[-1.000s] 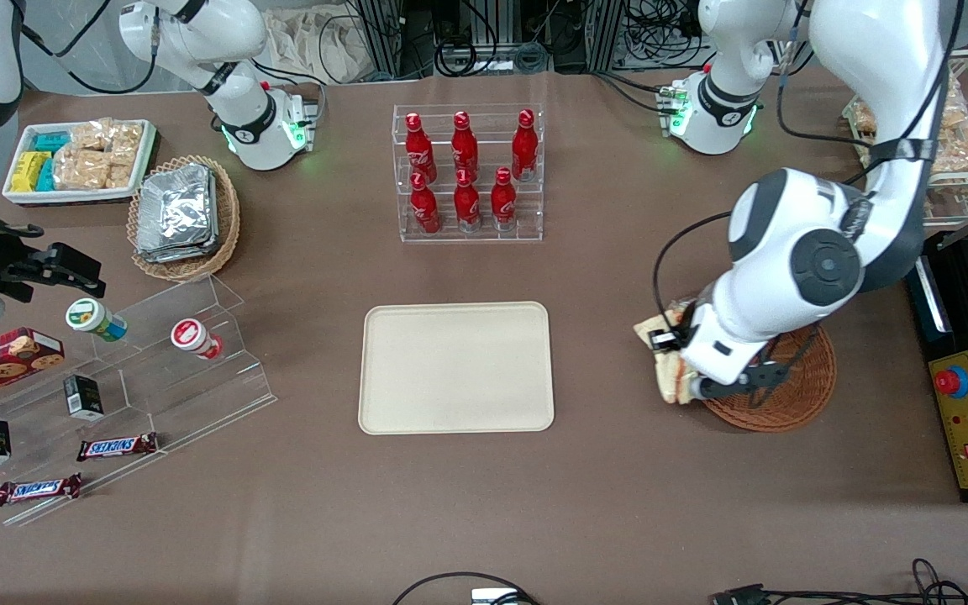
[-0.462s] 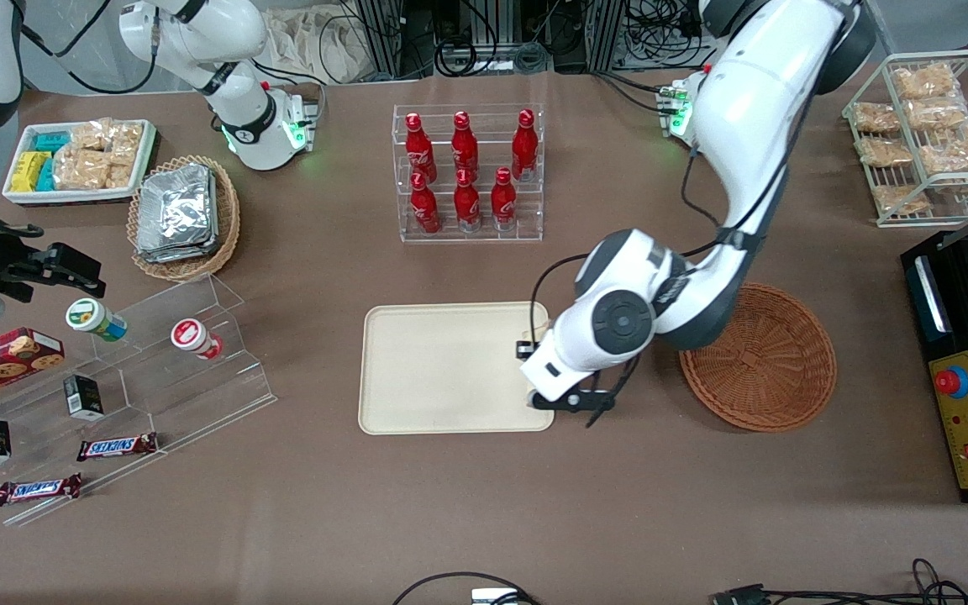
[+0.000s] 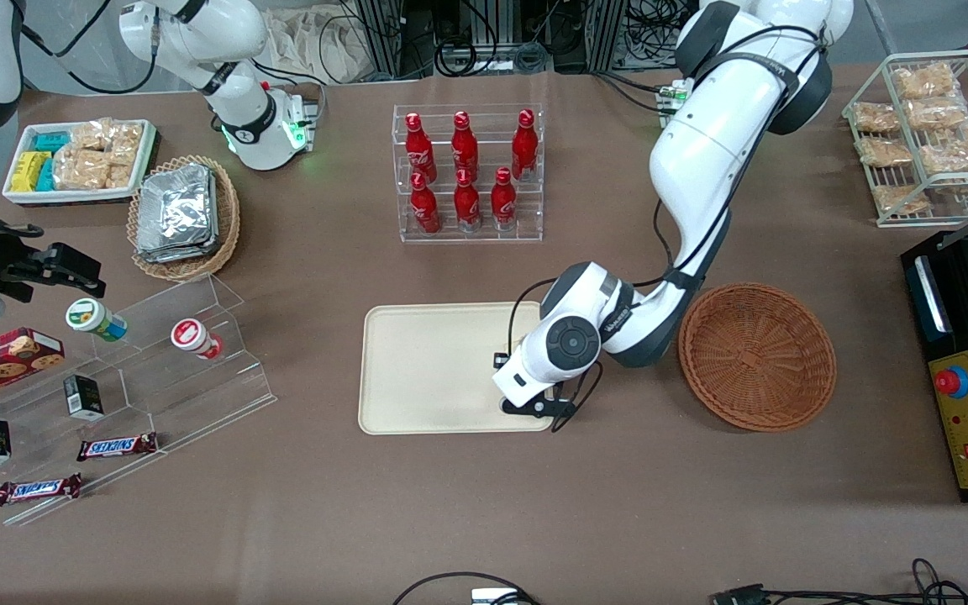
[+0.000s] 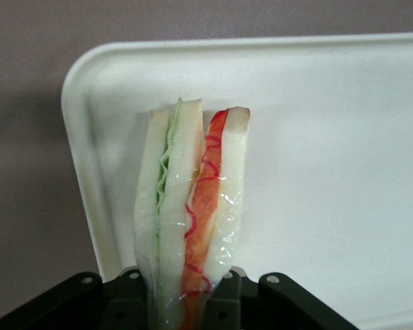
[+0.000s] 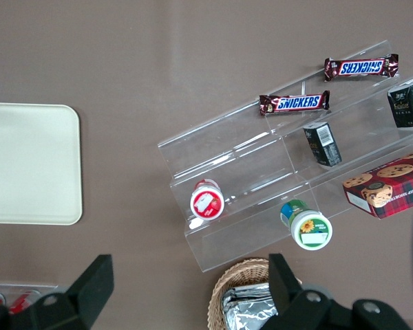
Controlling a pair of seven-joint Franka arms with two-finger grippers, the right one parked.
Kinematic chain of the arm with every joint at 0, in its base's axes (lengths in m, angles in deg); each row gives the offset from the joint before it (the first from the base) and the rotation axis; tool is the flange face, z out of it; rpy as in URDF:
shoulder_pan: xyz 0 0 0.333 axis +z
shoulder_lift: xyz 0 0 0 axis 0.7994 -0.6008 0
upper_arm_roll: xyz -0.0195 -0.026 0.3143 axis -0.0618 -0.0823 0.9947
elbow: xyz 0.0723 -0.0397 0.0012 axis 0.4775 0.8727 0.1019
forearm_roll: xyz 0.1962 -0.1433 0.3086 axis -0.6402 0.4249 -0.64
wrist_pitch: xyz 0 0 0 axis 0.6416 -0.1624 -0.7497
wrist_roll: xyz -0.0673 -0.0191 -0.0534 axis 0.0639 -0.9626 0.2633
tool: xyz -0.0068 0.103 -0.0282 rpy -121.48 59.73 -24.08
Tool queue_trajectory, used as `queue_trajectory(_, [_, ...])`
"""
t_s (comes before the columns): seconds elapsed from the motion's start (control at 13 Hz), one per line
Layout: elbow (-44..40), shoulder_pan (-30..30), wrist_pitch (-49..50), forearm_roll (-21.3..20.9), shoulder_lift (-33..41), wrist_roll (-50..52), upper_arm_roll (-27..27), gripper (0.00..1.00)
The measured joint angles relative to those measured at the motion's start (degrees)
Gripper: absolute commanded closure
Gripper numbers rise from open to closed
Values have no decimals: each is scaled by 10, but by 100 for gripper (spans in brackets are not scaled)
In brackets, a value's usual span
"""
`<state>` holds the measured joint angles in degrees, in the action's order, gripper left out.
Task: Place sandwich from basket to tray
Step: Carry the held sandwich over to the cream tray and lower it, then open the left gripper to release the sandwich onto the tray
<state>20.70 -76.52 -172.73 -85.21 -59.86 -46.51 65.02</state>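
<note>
The claw [image 4: 182, 302], clamped on the sandwich [image 4: 191, 213] (wrapped, filling edge-on), hangs over a corner of the tray [image 3: 417, 370], the basket [image 3: 757, 357] nearby.

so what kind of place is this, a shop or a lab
Likely a robotics lab staged as a snack shop: red bottles in a clear rack, Snickers bars on acrylic steps, cables along the table edge. The gripper holds the sandwich over the tray.

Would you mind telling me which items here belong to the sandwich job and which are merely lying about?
In the job: sandwich, held by the gripper over the tray; basket.

Lying about: red bottles, foil packets, Snickers bars, cookie box.
</note>
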Motion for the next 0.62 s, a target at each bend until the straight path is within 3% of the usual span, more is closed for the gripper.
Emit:
queue_trajectory(0.08, [-1, 0, 0, -1, -1, 0, 0, 97])
queue_trajectory(0.15, [-1, 0, 0, -1, -1, 0, 0, 14])
queue_trajectory(0.23, [-2, 0, 0, -1, -1, 0, 0, 0])
queue_trajectory(0.62, [-14, 5, 2, -4, 8, 0, 5, 0])
